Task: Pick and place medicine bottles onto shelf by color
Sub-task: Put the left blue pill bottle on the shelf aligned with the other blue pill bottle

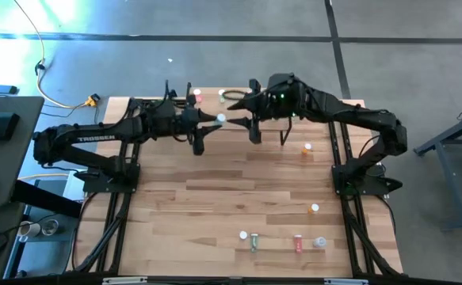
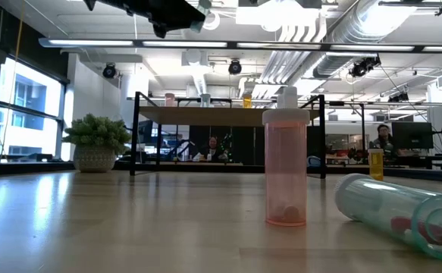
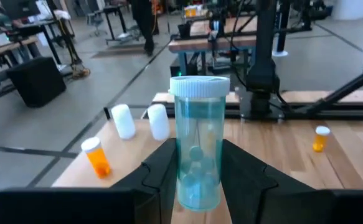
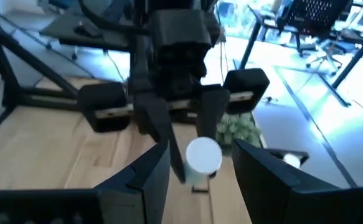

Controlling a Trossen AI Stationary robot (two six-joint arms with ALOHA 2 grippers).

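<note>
Nearest, the left gripper has its jaws closed round the light, stiff, slippery green bottle, held mid-body above the table, facing the right gripper, jaws part open and empty, with orange bottles and the shelf beyond

A green, white-capped bottle is held upright in the air above the shelf at the table's far edge, while other bottles lie scattered nearer.
</note>
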